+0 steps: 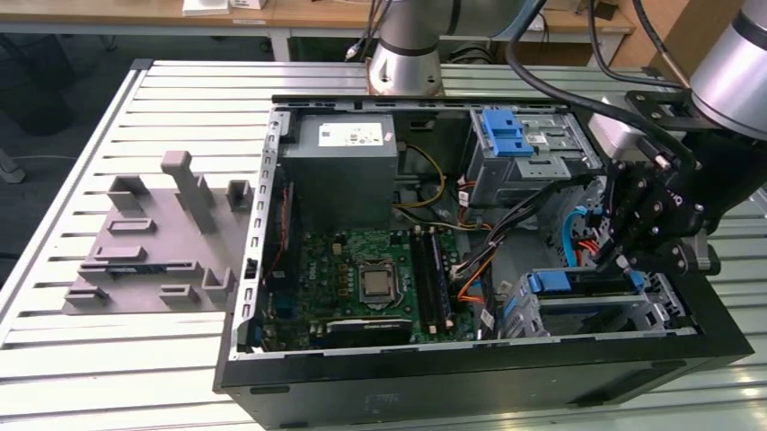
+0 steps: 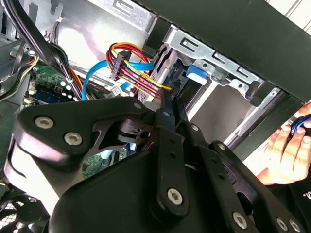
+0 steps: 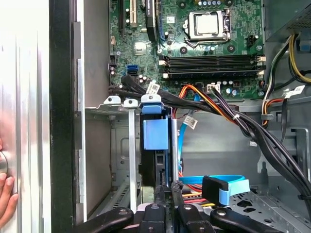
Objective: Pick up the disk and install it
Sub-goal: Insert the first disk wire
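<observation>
The disk (image 3: 155,137) stands on edge in the metal drive cage (image 3: 112,103) at the front corner of the open computer case, its blue carrier tab facing the motherboard. In the exterior view the blue carrier (image 1: 554,282) sits in the cage at the case's right. My gripper (image 3: 167,188) is right at the disk's rear edge, its two fingers pressed together with nothing visible between them. In the second wrist view the shut fingers (image 2: 171,104) point at the cage's blue tab (image 2: 196,74). The gripper (image 1: 613,262) hangs just right of the cage.
Orange, red, yellow and blue cables (image 3: 221,185) run beside the cage. A second blue-latched cage (image 1: 518,139) and a grey power supply box (image 1: 341,171) sit at the case's back. A person's hand (image 2: 286,150) rests by the case's outer wall. A grey fixture (image 1: 156,238) lies at the exterior view's left.
</observation>
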`<state>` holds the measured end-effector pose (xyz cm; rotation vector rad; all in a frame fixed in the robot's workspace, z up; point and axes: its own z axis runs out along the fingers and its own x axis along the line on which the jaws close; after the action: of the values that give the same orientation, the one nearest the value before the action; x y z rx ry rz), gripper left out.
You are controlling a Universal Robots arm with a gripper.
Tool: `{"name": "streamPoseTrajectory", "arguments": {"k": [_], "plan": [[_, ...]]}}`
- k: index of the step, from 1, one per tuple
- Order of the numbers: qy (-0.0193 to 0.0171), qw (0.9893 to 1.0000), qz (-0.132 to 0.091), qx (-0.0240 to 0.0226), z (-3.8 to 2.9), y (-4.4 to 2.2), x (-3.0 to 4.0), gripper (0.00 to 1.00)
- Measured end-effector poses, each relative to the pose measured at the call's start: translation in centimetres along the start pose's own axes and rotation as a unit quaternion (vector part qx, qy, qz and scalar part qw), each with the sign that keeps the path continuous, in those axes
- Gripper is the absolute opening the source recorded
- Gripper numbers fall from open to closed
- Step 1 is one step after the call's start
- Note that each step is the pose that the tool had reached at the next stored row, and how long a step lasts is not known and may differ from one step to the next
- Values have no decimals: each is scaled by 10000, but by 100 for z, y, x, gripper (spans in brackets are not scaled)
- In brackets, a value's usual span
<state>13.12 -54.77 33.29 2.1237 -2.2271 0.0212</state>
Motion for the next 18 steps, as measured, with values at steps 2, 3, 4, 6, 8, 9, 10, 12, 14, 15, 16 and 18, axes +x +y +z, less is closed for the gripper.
{"name": "streamPoseTrajectory", "arguments": {"k": [2,3,4,6,8,9,10,12,14,15,16,18], "plan": [[0,10000,0,0,2,0,4,16],[-1,10000,0,0,3,0,5,16],[-2,10000,0,0,4,-1,6,16],[-3,10000,0,0,5,-1,9,16],[-3,10000,0,0,5,-1,14,16],[-3,10000,0,0,5,-1,15,16],[-4,10000,0,0,4,-1,15,16],[-6,10000,0,0,-2,-2,16,16],[-4,10000,0,0,-10,-3,16,16],[-4,10000,0,0,-10,-4,16,16],[-5,10000,0,0,-11,-4,16,16],[-6,10000,0,0,-8,-5,17,16]]}}
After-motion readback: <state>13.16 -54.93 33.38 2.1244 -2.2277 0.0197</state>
